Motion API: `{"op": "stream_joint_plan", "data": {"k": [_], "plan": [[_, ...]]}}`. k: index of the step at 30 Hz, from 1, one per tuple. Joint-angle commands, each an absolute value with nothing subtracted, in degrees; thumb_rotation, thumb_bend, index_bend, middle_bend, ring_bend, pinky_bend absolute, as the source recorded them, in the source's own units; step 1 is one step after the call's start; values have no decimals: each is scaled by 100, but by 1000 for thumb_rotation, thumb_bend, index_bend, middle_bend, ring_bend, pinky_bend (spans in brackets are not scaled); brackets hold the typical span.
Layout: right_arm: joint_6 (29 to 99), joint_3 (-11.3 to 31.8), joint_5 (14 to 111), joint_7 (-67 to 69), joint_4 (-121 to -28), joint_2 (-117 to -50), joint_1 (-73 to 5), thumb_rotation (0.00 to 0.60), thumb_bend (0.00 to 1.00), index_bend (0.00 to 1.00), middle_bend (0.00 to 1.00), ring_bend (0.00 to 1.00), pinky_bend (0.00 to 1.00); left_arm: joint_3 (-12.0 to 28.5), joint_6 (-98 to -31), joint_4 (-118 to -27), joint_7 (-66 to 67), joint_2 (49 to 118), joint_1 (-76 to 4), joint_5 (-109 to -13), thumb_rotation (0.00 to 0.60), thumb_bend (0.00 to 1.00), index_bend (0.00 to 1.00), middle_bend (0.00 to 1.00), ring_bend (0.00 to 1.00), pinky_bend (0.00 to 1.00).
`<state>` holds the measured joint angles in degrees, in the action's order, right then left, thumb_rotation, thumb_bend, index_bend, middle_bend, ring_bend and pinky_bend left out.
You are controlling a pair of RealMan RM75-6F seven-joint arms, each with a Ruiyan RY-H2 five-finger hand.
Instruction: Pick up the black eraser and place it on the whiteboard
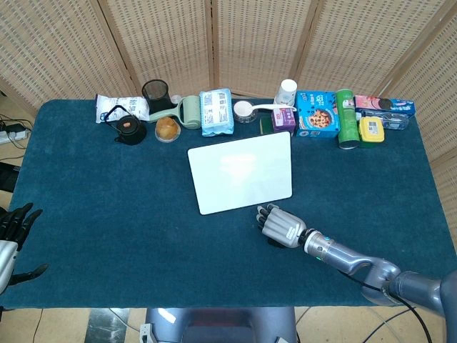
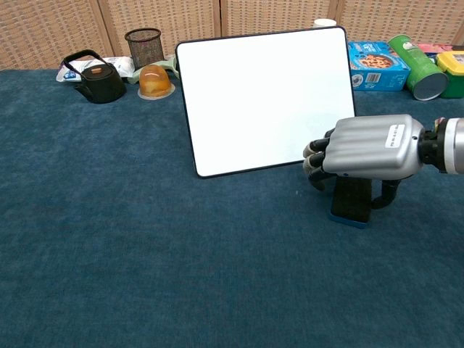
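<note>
Hardly any writing can be read. The right hand (image 2: 370, 147) carries a small white label on its silver back, seen in the chest view, with dark print too small to make out. Along the far edge of the tabletop (image 1: 107, 214), the blue box (image 1: 317, 114) shows a picture of cookies and white lettering that stays blurred in both views. The white and blue packet (image 1: 216, 111), the white bag (image 1: 121, 108) near the far left corner and the purple box (image 1: 283, 119) all bear printing, none of it legible. The whiteboard (image 1: 241, 171) is blank.
</note>
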<state>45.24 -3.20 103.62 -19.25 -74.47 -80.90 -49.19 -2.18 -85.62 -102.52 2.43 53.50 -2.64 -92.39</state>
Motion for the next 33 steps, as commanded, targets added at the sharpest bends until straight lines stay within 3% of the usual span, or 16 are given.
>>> {"op": "stream_joint_plan", "data": {"k": [1,9,16,24,33], "plan": [[4616,-356,10385,-1849,-7393,-8139,-4916,600,121,395,324,241,402,-220,-8564,-10250,231,5348,-263,-9241,600,73,0,0,0,50],[5217,-457,10508,-1461,-7162,-8262,-4786,600,175,533,486,396,519,-220,-8554,-10248,230,5347,-269,-9236,600,71,0,0,0,50],[5573,-545,10560,-1271,-7023,-8228,-4661,600,208,543,512,437,556,-232,-8560,-10245,236,5349,-263,-9252,600,71,0,0,0,51],[6227,-110,9975,-1077,-7414,-8127,-4294,600,246,567,578,507,641,-241,-8546,-10263,232,5340,-269,-9258,600,73,0,0,0,50],[6312,587,8608,-1677,-8394,-8128,-3924,600,293,588,604,561,722,-271,-8561,-10240,150,5313,-267,-9329,600,72,0,0,0,50]]}}
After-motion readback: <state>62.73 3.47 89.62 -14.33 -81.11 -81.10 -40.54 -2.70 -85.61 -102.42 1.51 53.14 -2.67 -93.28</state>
